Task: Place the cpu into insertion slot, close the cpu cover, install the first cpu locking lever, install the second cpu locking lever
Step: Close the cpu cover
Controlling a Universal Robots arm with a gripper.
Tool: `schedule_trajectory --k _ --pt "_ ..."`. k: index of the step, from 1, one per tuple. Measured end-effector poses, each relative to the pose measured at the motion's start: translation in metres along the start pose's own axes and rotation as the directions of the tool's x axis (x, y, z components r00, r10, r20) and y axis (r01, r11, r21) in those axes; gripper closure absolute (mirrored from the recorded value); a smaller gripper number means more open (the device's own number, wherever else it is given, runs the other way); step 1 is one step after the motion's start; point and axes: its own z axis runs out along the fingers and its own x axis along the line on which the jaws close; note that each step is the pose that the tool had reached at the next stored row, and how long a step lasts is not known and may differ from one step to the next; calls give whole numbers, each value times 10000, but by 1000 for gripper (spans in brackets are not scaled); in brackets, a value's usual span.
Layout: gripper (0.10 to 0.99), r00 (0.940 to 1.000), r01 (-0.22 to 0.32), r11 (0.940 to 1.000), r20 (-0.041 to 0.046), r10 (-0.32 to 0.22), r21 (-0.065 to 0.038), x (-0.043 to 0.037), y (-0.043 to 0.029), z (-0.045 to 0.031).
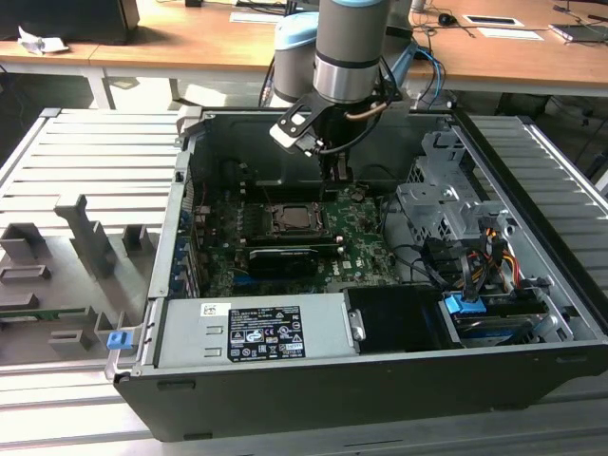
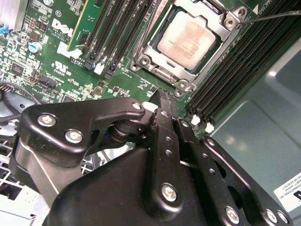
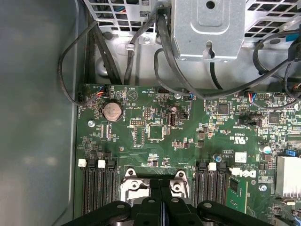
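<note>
Evidently the small silver-grey square cpu [image 2: 188, 37] lay in the metal-rimmed insertion slot [image 2: 165, 77] beneath the thin silver cpu cover [image 2: 214, 54], while my black gripper [image 2: 161, 94], fingers pinched together on nothing, hovered beside it, where I feared any drift would gouge the green motherboard [image 2: 122, 80].

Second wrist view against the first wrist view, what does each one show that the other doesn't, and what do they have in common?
Second wrist view: the cpu, silver top up, framed by the cpu cover lying flat around it, and a thin metal rod running off one corner of that frame.

First wrist view: a round coin battery on the board, a grey metal drive cage and loose black cables past the board's edge.

In both wrist views: the gripper, fingers together over the green motherboard, and rows of black memory slots.
</note>
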Motion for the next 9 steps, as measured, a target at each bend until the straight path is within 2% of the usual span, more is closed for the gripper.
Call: schedule_trajectory --k 9 --pt "980 10000 0 10000 -10 0 0 1 -22 17"
